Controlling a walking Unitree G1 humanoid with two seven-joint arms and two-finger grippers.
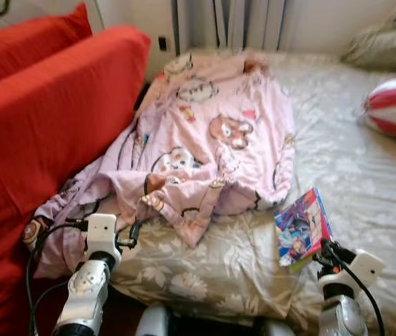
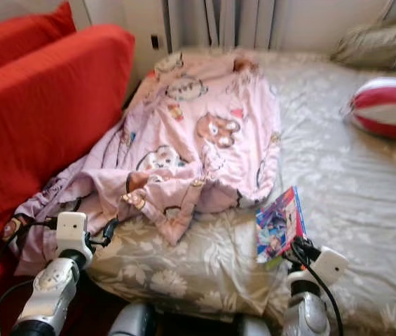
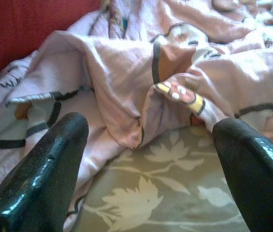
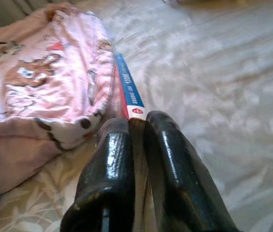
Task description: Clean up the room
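Two fingers [image 4: 167, 159] clamp book [image 1: 302, 225] (right); left gripper [image 3: 148, 164] spread.

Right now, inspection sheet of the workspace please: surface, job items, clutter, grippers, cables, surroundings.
Surface: bed with a grey-green leaf-print cover, rumpled.
Job's things: pink cartoon blanket bunched across the bed, one end hanging off beside the red sofa; book at the bed's near edge, beside the blanket.
Clutter: red-and-white striped cushion; grey pillow at the far corner.
Grippers: left gripper open, fingers spread just short of the blanket's folds; right gripper shut on the book's edge.
Cables: black cables looping off the left wrist; one along the right wrist.
Surroundings: curtain and wall behind the bed.
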